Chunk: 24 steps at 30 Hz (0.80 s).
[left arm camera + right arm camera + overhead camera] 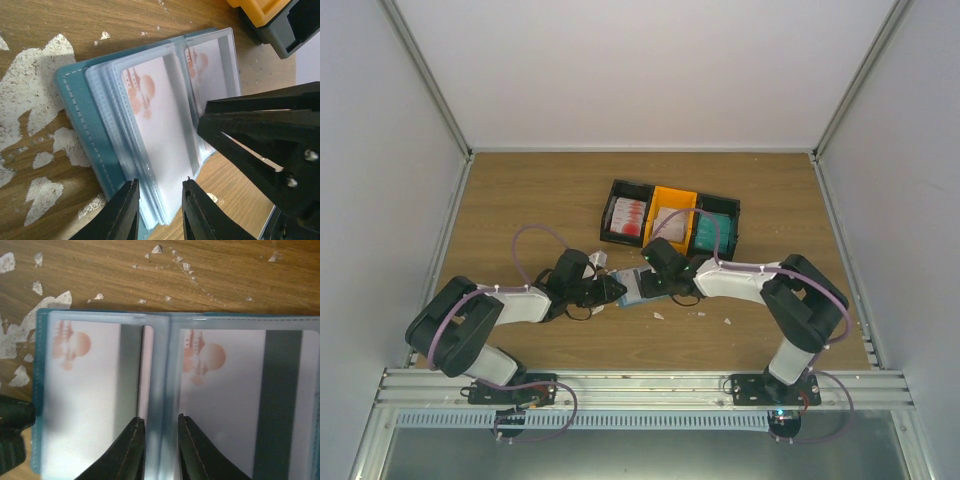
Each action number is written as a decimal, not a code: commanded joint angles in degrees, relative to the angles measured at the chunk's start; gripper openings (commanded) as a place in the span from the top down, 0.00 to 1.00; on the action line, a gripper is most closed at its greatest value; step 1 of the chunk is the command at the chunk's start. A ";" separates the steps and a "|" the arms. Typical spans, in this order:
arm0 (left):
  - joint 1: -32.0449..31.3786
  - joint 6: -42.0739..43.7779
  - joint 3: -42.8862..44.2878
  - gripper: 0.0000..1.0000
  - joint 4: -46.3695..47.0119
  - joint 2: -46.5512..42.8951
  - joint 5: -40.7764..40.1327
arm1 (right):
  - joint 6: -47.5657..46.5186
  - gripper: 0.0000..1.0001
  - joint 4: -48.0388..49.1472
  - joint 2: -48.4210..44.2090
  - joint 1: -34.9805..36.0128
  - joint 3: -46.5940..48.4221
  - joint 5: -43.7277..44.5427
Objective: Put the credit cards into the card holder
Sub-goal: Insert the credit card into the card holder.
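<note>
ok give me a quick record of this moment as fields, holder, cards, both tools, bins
card holder: open flat on the table, clear sleeves fanned out
cards: two with reddish print sit in sleeves; the right one shows a dark stripe
left tool: jaws apart astride the sleeve stack's edge; grip unclear
right tool: jaws narrowly apart at the centre fold; grip unclear
bins: black, orange, black in a row behind the holder, cards inside
</note>
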 commanded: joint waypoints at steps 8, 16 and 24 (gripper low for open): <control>0.18 -0.12 1.62 0.74 2.14 0.99 0.32 | -4.95 0.74 -5.07 -1.60 0.56 1.71 -3.95; 0.18 -0.24 1.69 0.74 2.38 1.56 0.53 | -5.25 0.83 -7.64 2.40 0.67 2.87 -4.46; 0.19 -0.27 1.77 0.74 2.72 1.66 0.92 | -4.58 0.97 -9.12 4.28 0.66 3.11 -2.90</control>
